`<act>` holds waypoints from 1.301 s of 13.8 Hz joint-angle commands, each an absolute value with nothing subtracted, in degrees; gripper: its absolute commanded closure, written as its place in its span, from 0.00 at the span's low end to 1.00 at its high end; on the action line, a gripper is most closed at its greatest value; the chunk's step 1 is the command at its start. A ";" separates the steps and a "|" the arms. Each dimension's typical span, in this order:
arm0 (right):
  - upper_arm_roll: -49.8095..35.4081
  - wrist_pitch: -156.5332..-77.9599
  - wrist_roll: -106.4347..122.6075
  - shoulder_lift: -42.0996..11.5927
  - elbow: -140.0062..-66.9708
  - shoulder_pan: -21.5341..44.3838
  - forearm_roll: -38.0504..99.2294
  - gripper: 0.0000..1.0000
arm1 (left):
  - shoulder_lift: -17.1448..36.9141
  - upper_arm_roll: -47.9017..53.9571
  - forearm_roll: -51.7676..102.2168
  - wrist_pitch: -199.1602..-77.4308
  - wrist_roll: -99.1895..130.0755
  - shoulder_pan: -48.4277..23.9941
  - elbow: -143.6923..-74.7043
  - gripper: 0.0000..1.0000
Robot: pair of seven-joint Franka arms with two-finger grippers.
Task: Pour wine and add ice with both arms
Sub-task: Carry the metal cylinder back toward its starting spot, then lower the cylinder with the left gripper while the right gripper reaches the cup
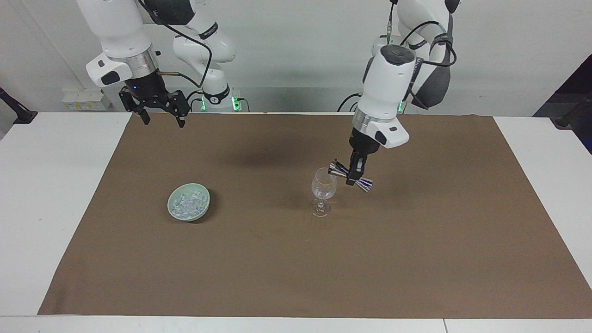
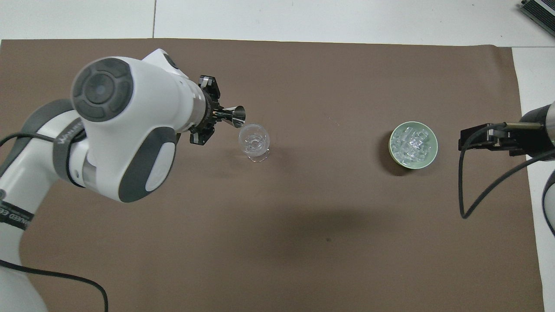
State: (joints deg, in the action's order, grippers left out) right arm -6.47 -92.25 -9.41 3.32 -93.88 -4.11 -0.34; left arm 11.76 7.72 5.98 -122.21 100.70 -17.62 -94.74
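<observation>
**Left gripper holds a jigger beside the glass; right gripper waits near the mat's edge**

The left gripper (image 1: 354, 178) pinches a small metal jigger (image 1: 350, 175) at its waist, holding it tilted on its side above the mat, just beside the rim of the stemmed glass (image 1: 323, 190). In the overhead view the jigger's open cone (image 2: 237, 116) points toward the glass (image 2: 254, 142) without covering it. The glass stands upright near the middle of the brown mat (image 1: 416, 240). The ice (image 1: 187, 205) lies heaped in a pale green bowl (image 1: 201, 212), well apart from the glass, toward the right arm's end. Nothing stands between them. The right gripper (image 1: 160, 114), fingers spread, hangs near the mat's side edge by the bowl, waiting; the overhead view shows only part of it (image 2: 488, 138).
</observation>
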 commanded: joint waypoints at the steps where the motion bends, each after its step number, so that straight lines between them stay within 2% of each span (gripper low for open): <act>1: -6.77 -94.47 -8.44 3.43 -94.31 -4.66 0.26 0.00 | 10.29 8.35 14.12 -119.45 99.67 -11.71 -96.06 1.00; 3: -6.77 -99.56 -8.44 2.64 -94.31 -4.66 0.26 0.00 | 9.49 8.26 22.28 -119.09 98.27 -7.58 -97.90 1.00; 8: -6.77 -102.04 -7.29 2.20 -95.01 -4.75 0.62 0.00 | 9.40 8.26 38.20 -118.91 95.38 1.74 -102.73 1.00; 11: -6.77 -106.33 -7.21 0.00 -97.73 -4.92 0.70 0.00 | 9.14 8.26 49.10 -118.22 85.90 8.50 -107.30 1.00; 14: -6.77 -112.31 -6.33 -2.02 -100.72 -4.66 0.62 0.00 | 9.40 8.26 52.90 -115.93 79.48 12.73 -110.03 1.00; 18: -6.77 -113.63 -6.33 -2.72 -104.75 -4.66 0.62 0.00 | 11.42 8.26 56.86 -110.48 68.66 19.24 -111.79 1.00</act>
State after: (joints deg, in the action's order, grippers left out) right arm -6.49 -111.59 -8.31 -3.48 -101.44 -4.11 -0.27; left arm 11.31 7.58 54.86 -112.58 72.72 16.65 -110.34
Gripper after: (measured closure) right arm 0.000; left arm 0.780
